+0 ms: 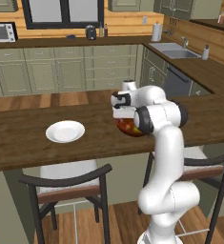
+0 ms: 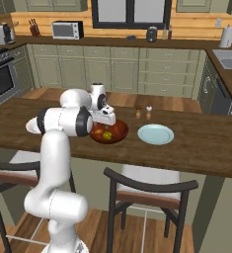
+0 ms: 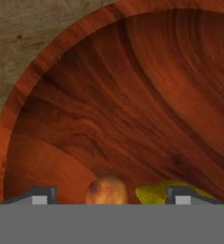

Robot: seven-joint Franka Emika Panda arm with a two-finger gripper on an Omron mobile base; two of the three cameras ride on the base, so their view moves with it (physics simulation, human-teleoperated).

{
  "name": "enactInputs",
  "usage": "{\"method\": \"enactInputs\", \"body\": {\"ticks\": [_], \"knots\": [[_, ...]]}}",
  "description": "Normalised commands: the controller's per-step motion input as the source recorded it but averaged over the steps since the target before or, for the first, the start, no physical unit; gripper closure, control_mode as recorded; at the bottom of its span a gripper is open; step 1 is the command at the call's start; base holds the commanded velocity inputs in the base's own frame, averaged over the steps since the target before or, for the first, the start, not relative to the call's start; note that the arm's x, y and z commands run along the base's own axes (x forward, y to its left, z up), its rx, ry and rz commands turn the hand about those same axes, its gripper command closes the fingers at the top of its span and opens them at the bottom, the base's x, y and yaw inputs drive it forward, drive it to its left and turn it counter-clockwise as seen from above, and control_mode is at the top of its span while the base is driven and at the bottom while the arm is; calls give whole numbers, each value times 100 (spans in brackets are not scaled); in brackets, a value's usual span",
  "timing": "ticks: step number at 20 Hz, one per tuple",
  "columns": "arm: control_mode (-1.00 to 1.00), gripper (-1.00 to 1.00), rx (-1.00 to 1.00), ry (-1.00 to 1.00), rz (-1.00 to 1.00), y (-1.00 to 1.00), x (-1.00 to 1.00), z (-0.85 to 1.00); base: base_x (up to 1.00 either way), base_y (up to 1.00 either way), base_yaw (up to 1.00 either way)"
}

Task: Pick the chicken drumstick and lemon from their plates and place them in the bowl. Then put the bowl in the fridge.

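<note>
My main worry from here is the bowl (image 2: 109,132) itself: it is smooth, round and glossy, so when I go for its rim I judge a shallow or off-centre pinch could tip it, spill the food, or skid it along the wooden counter (image 1: 18,143). A careless lift of the hand could also clip the rim on the way out, since the gripper (image 3: 108,196) sits low inside it. In the hand view the two finger tips stand wide apart at the bottom of the frame, with the chicken drumstick (image 3: 106,190) between them and the lemon (image 3: 154,193) just beside it toward the lower right; nothing is clamped, both pieces lie loose on the bowl's orange-toned floor. In the right base view the bowl sits at centre frame on the counter, a yellow spot showing inside, with the pale blue-green plate (image 2: 156,134) just to its right and two small shakers (image 2: 143,112) behind. The white plate (image 1: 65,131) lies at centre left of the left base view, bare. The arm is folded tightly: the upper link rises from the base, the elbow bends forward over the counter edge, and the wrist points straight down into the bowl. The bowl's carry to the fridge is not yet begun, and I judge the folded pose leaves little slack for it.
</note>
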Motion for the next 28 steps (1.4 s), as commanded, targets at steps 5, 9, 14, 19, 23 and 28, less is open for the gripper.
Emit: {"method": "enactInputs", "body": {"ticks": [5,9,14,19,23,28], "knots": [[-100,-100,2,1,0,-39,-2,29,0,0,0],[-100,-100,10,0,-3,-89,-71,37,0,0,0],[-100,-100,10,0,-6,-81,-99,5,0,0,0],[-100,-100,1,-8,-1,-67,-78,0,0,0,0],[-100,-100,0,-6,0,5,-43,-6,0,0,0],[-100,-100,5,-5,-1,2,-5,-1,0,0,0]]}}
